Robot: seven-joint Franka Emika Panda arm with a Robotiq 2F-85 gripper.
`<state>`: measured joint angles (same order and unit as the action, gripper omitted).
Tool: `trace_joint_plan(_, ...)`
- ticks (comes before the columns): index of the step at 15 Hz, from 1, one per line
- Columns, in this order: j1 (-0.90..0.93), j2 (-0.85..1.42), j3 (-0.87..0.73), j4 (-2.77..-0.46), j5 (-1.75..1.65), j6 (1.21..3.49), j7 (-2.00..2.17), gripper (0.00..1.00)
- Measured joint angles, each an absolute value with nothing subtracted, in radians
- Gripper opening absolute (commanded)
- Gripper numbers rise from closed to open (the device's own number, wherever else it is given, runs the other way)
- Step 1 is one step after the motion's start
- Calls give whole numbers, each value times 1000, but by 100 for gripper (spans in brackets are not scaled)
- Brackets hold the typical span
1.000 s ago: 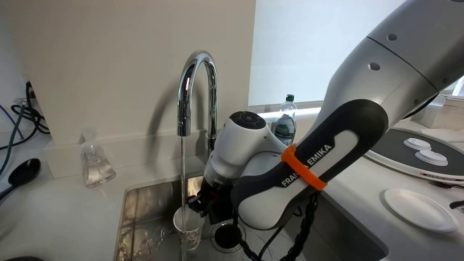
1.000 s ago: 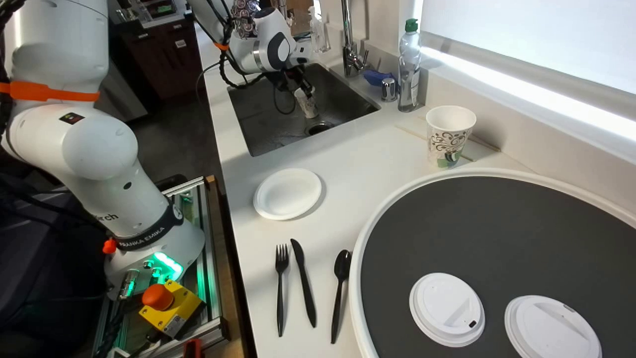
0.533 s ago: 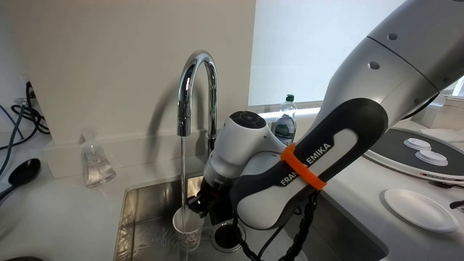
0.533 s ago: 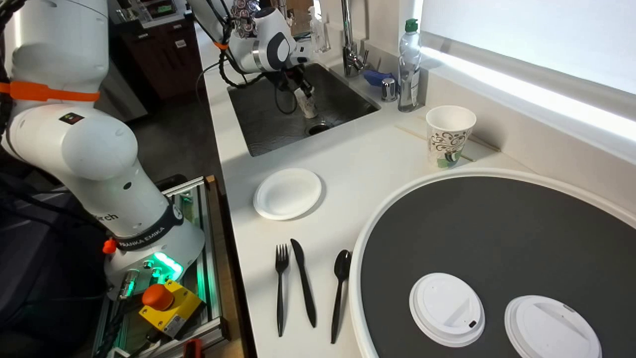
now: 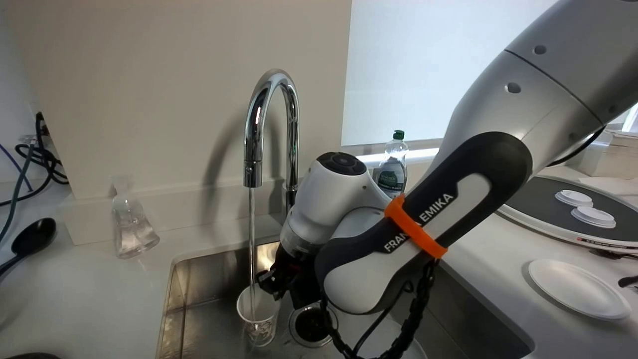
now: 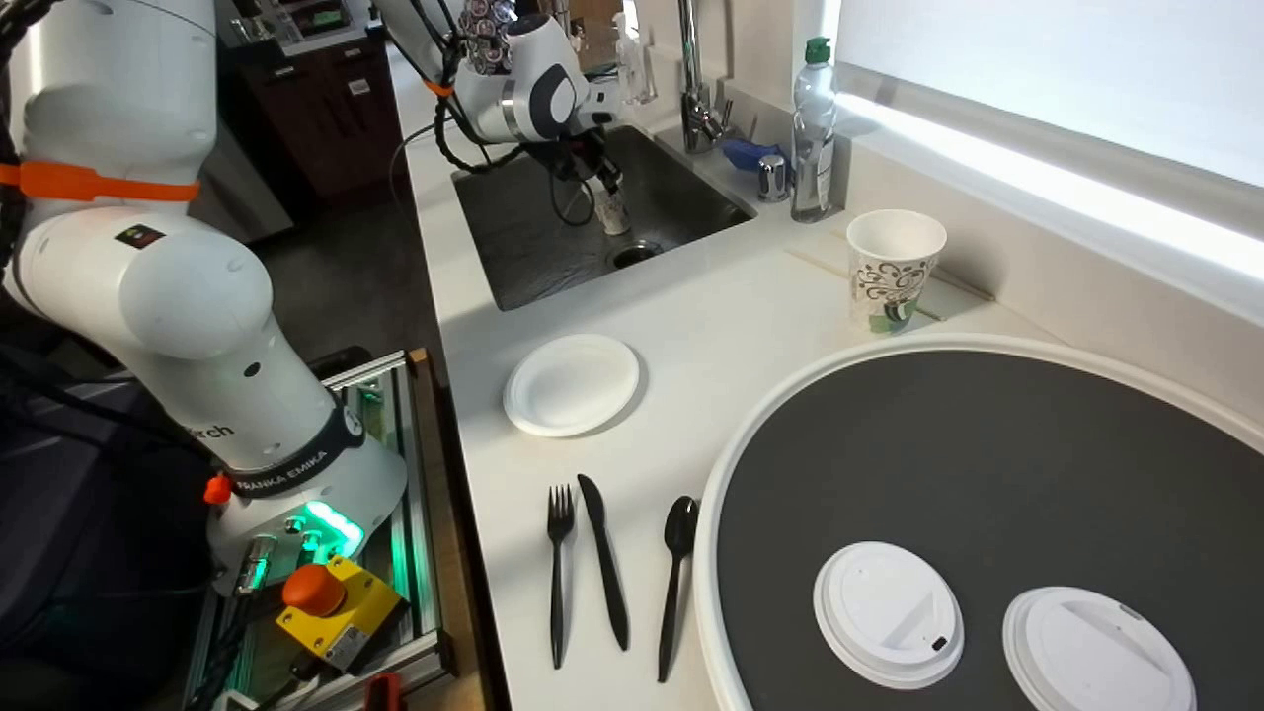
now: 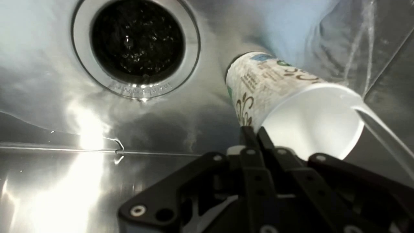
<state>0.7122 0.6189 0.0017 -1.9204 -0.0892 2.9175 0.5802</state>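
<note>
My gripper (image 7: 255, 128) is shut on the wall of a white patterned paper cup (image 7: 262, 81), with one finger inside the rim and the other outside. In an exterior view the cup (image 5: 259, 319) hangs or stands in the steel sink (image 5: 182, 284), mouth upward; whether its base touches the bottom I cannot tell. Water (image 5: 251, 214) runs from the chrome faucet (image 5: 253, 149) into the cup's mouth. In the wrist view this stream (image 7: 385, 129) meets the rim's right side. The cup (image 6: 612, 215) is partly covered by my gripper (image 6: 610, 178) in an exterior view.
The drain (image 7: 137, 42) lies beside the cup. A dish soap bottle (image 6: 813, 138) stands behind the sink. On the counter are another paper cup (image 6: 894, 267), a white plate (image 6: 571, 385), black cutlery (image 6: 604, 563) and a round dark surface (image 6: 948, 444) bearing two lids.
The cup and gripper have hardly moved. A second ago the stream ran visibly down past the cup; now it mostly falls into the mouth.
</note>
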Motion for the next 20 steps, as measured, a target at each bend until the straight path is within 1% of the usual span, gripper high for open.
trace_joint_plan(1, 711, 619, 2, -1920, -88, 2918, 574, 28)
trace_joint_plan(2, 711, 619, 2, -1920, -87, 2917, 567, 30)
trace_joint_plan(3, 711, 619, 2, -1920, -86, 2917, 564, 36)
trace_joint_plan(10, 708, 613, -11, -1920, -64, 2917, 566, 88)
trace_joint_plan(12, 708, 607, -25, -1920, -58, 2917, 568, 100)
trace_joint_plan(16, 708, 603, -43, -1920, -57, 2917, 570, 100)
trace_joint_plan(17, 709, 603, -44, -1920, -57, 2917, 570, 94)
trace_joint_plan(18, 710, 603, -44, -1920, -57, 2917, 570, 75)
trace_joint_plan(19, 711, 603, -44, -1920, -57, 2917, 570, 73)
trace_joint_plan(20, 713, 603, -43, -1920, -57, 2917, 570, 64)
